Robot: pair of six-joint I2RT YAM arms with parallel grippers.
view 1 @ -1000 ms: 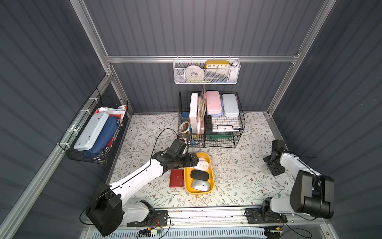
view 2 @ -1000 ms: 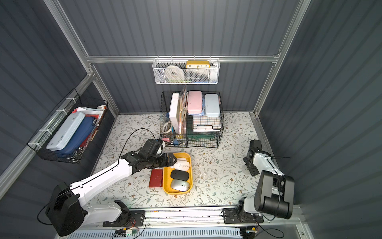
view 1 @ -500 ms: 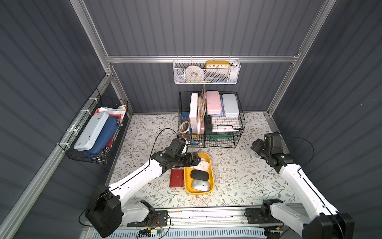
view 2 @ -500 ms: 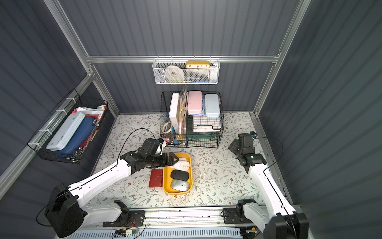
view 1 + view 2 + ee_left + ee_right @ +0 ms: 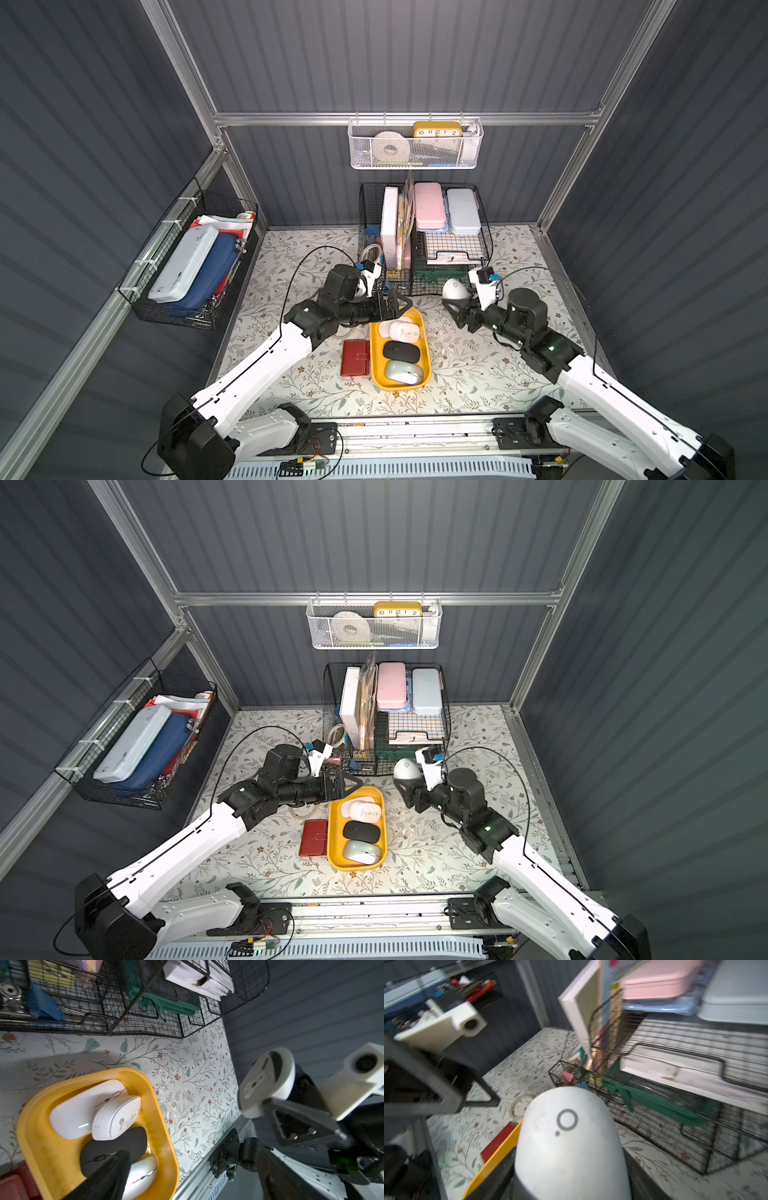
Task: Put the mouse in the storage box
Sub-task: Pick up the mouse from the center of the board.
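Note:
My right gripper (image 5: 457,302) is shut on a white mouse (image 5: 454,289) with a grey ring mark (image 5: 568,1147). It holds the mouse in the air, right of the far end of the storage box. The mouse's underside (image 5: 268,1080) shows in the left wrist view. The storage box (image 5: 376,368) is a yellow tray with several mice lying in it: white ones (image 5: 405,331), a black one (image 5: 401,351) and a grey one (image 5: 403,372). My left gripper (image 5: 394,305) hovers open and empty over the tray's far end; one dark finger (image 5: 110,1174) shows above the black mouse.
A red wallet (image 5: 355,357) lies against the tray's left side. A black wire organiser (image 5: 424,253) with cases and papers stands just behind both grippers. A white mesh basket (image 5: 415,147) hangs on the back wall, a black wire basket (image 5: 195,266) on the left wall.
The right arm has swung from the table's right edge in toward the middle, carrying the white mouse up beside the tray. The left gripper has risen.

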